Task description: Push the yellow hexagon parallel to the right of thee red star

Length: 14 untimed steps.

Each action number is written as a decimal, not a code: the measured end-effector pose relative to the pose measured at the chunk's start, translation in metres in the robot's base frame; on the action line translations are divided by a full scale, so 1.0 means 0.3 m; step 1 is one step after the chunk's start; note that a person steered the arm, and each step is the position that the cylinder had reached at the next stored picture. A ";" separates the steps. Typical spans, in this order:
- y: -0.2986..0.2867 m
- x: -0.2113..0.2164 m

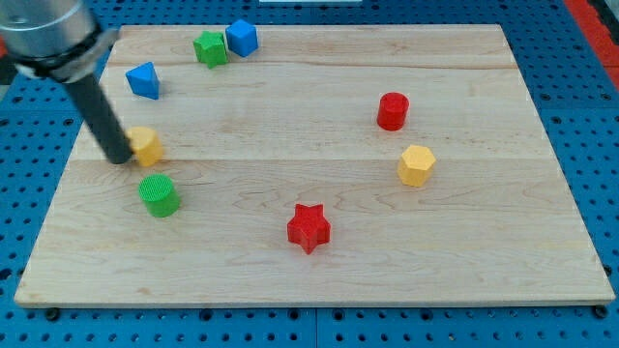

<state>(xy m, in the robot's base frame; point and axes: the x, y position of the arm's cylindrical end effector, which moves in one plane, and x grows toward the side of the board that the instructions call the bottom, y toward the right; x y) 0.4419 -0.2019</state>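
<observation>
Nearest to the camera lies the red star (309, 227), on the near middle of the wooden board (290, 280). My tip (120, 159) stands far from it, at the left side of the board, and it touches the left face of a small yellow block (146, 145); the shape of this block I cannot tell. The rod has no jaws, it is one straight dark piece. Just near of the tip is a green cylinder (159, 195). Farther away is a blue block (143, 80), then a green block (210, 48) touching a blue cube (242, 39). The yellow hexagon (416, 165) rests at the right, farther than the star, below a red cylinder (393, 111).
</observation>
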 end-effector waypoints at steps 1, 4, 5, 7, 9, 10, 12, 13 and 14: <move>0.029 0.009; -0.091 0.330; 0.029 0.298; 0.167 0.269; 0.479 0.167; 0.715 0.095; 0.982 -0.028; 1.076 -0.003; 1.210 -0.045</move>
<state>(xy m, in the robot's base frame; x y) 0.4285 0.1610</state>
